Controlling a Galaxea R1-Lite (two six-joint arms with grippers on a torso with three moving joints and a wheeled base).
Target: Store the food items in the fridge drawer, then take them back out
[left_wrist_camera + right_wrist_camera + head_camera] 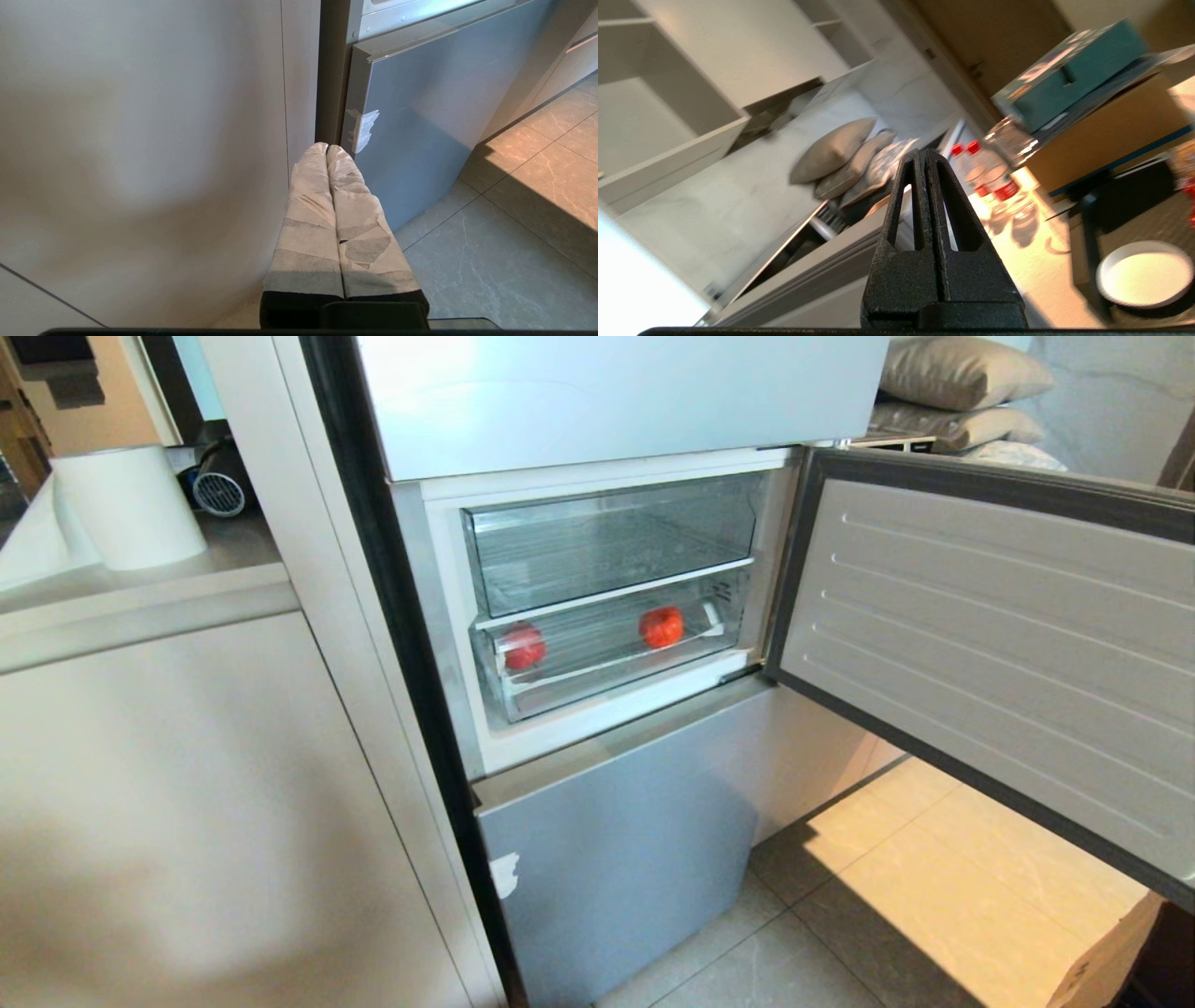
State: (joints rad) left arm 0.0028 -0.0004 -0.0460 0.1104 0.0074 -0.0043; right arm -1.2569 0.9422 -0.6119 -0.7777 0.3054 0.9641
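Right gripper (924,156), black fingers pressed together and empty, points away toward grey pillows (833,149). Both round red-orange tomato-like food items (662,626) sit in the shallow clear plastic fridge drawer (607,677), outside my wrist view. My left gripper (327,148), also shut, hangs low by the grey lower fridge door (420,116), beneath them.

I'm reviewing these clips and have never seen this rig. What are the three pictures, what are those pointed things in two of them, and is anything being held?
This is a wheeled robot with two arms, each ending in a two-fingered gripper. One picture comes from its head camera, looking down at an open fridge. Two red-orange food items, one to the left and one to the right, lie in the lower clear fridge drawer; the clear drawer above looks empty. The fridge door stands open on the right.

The other two pictures come from cameras on the wrists. The left gripper, wrapped in pale tape, hangs low beside the grey lower fridge door, shut and empty. The black right gripper is also shut and empty, pointing into the room towards some cushions and bottles.
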